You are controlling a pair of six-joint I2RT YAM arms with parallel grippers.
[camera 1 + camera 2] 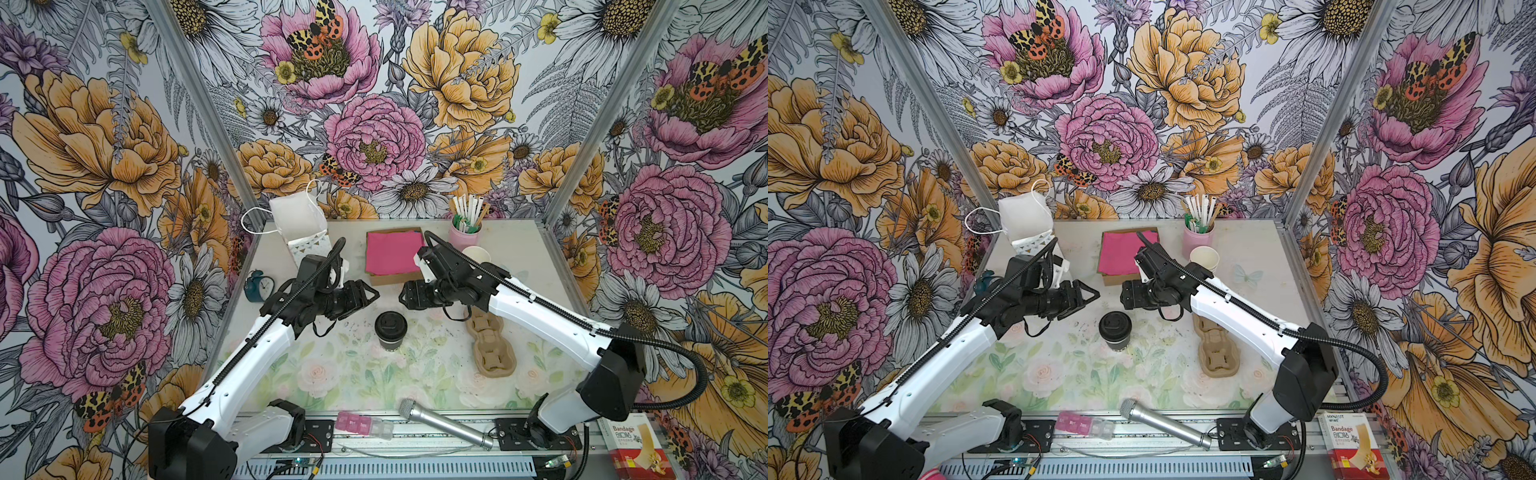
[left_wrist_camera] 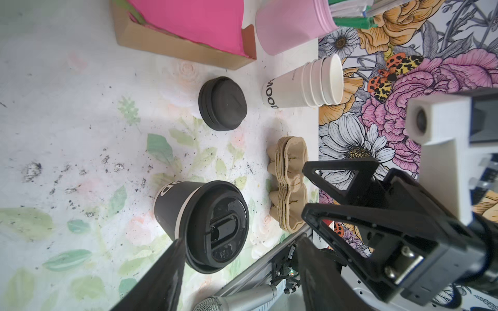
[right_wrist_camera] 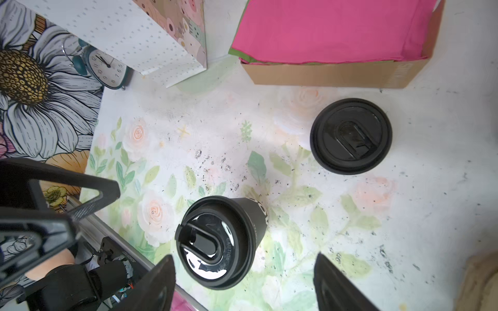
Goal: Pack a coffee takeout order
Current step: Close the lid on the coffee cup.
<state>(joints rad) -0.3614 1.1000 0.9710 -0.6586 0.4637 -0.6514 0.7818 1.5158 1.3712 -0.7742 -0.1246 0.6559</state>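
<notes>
At the near edge, a silver microphone [image 1: 444,424] was laid across the rail between the two arm bases. From those bases both arms were held stretched forward and inward. The forearms were sloped toward the middle of the table [image 1: 332,374] and the wrists were turned level. The left gripper [image 1: 371,296] and the right gripper [image 1: 405,297] were thus pointed at each other with a gap between them. The jaws of both were seen spread wide in the wrist views, with nothing held.

Just nearer than that gap, a dark-walled cup [image 2: 173,207] was stood upright on the table. It was capped by the black lid [image 1: 390,325] and touched by neither gripper. The brown carrier [image 1: 492,347] was laid to its right, partly under the right forearm.

Farther back, the pink napkin [image 1: 395,251] was kept in a cardboard box [image 1: 390,277]. A stack of white cups [image 1: 477,254] was stood beyond the right wrist.
</notes>
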